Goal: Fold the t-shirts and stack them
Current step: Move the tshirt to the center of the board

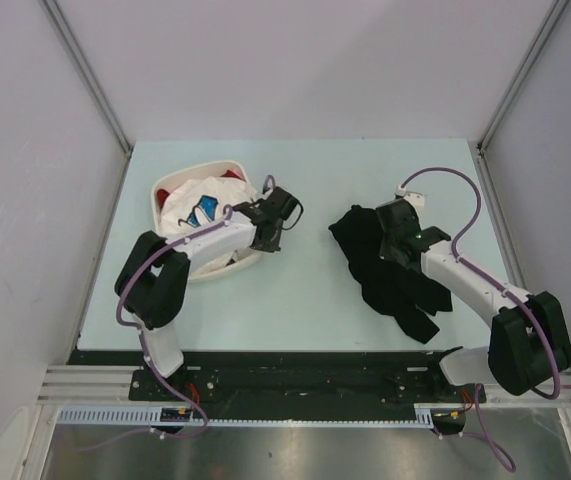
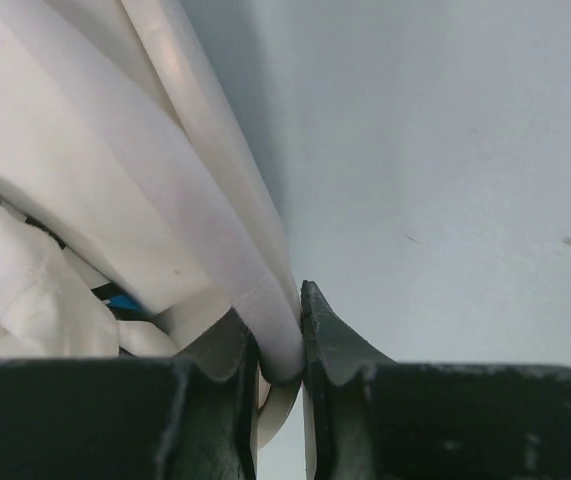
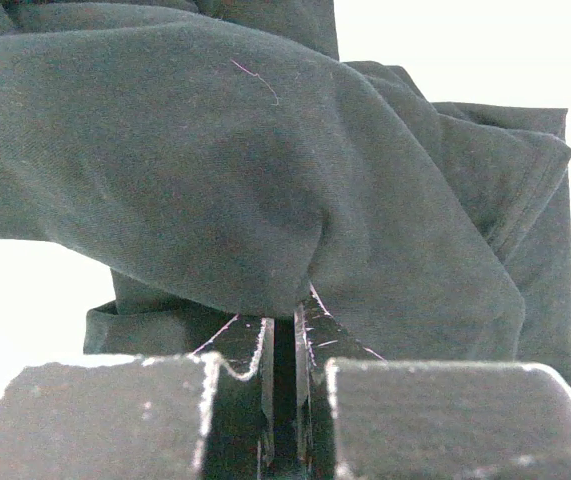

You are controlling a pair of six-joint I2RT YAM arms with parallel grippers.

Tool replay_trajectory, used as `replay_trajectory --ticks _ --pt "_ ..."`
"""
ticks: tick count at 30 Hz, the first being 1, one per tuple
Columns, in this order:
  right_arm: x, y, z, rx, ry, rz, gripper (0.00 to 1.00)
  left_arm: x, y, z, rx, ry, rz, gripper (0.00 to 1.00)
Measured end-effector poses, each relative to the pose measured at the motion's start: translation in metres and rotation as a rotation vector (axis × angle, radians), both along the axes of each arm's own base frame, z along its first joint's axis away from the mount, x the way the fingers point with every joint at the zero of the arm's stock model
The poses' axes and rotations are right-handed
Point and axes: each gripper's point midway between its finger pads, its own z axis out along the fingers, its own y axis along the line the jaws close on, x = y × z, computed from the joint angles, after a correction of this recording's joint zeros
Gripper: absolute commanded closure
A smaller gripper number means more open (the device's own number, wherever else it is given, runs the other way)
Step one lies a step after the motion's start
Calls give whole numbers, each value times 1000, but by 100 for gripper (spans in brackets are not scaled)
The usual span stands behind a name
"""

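A pale green worktop (image 1: pixel 305 170) lies in front of me, seen from above. On its right half a crumpled black t-shirt (image 1: pixel 385 290) is heaped, well apart from the white oval basket (image 1: pixel 197 166) on the left half. A white t-shirt (image 1: pixel 190 205) with blue print fills the basket, and a red t-shirt (image 1: pixel 169 190) peeks out beneath it at the far-left rim. My right tool (image 1: pixel 390 238) rests on the black t-shirt's far end, its jaws nearly together and pinching a fold of the dark cloth (image 3: pixel 215 180). My left tool (image 1: pixel 267 235) is pinching a fold of the white t-shirt at the basket's right rim (image 2: pixel 195 170).
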Motion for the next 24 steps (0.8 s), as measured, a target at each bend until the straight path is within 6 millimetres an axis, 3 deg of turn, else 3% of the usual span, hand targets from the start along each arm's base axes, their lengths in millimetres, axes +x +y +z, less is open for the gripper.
replay_trajectory --ticks 8,11,15,24 --pt "7 16 -11 68 13 3 100 43 92 5 108 24 46 100" --pt "10 23 -15 97 16 11 100 54 118 2 160 32 25 100" --pt "12 31 -15 136 13 19 100 70 135 -7 207 26 -25 100" --pt "17 49 -18 184 7 65 100 115 153 -5 254 -45 -186 100"
